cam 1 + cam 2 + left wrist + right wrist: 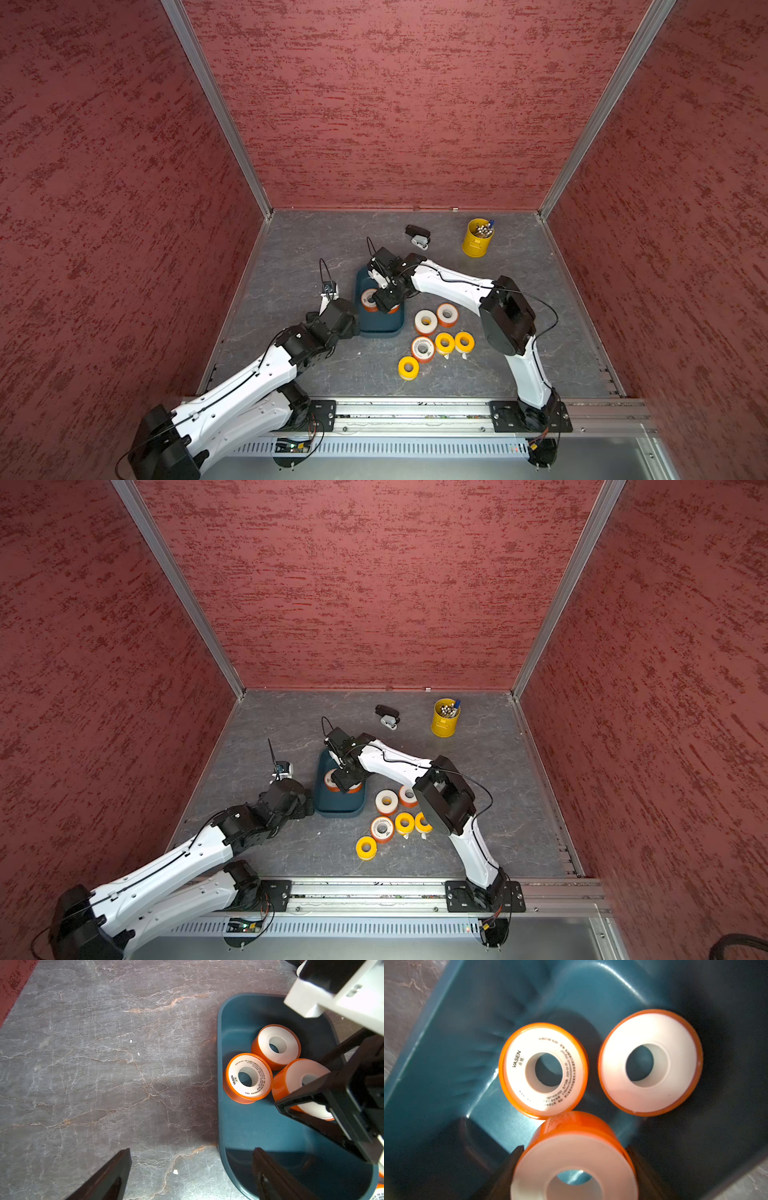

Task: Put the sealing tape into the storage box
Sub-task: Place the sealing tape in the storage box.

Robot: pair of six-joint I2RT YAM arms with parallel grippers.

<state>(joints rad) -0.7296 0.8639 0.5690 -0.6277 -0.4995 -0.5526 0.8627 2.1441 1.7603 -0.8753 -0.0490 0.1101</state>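
Note:
The teal storage box point(382, 329) point(340, 808) lies mid-table. Inside it rest a labelled orange-sided sealing tape roll point(247, 1078) point(543, 1070) and a plain-faced one point(276, 1046) point(649, 1061). My right gripper point(574, 1151) point(384, 297) hangs over the box, shut on a third orange roll point(575, 1159) point(297, 1078) held by its sides just above the box floor point(467, 1064). My left gripper point(192, 1151) is open and empty, one finger over the table and the other over the box's near left corner. Right of the box, three orange-and-white rolls point(426, 322) and three yellow rolls point(444, 343) sit on the table.
A yellow pen cup point(478, 237) stands at the back right and a black-and-white stapler-like item point(417, 236) lies behind the box. Red walls close in three sides. A metal rail point(415, 409) runs along the front edge.

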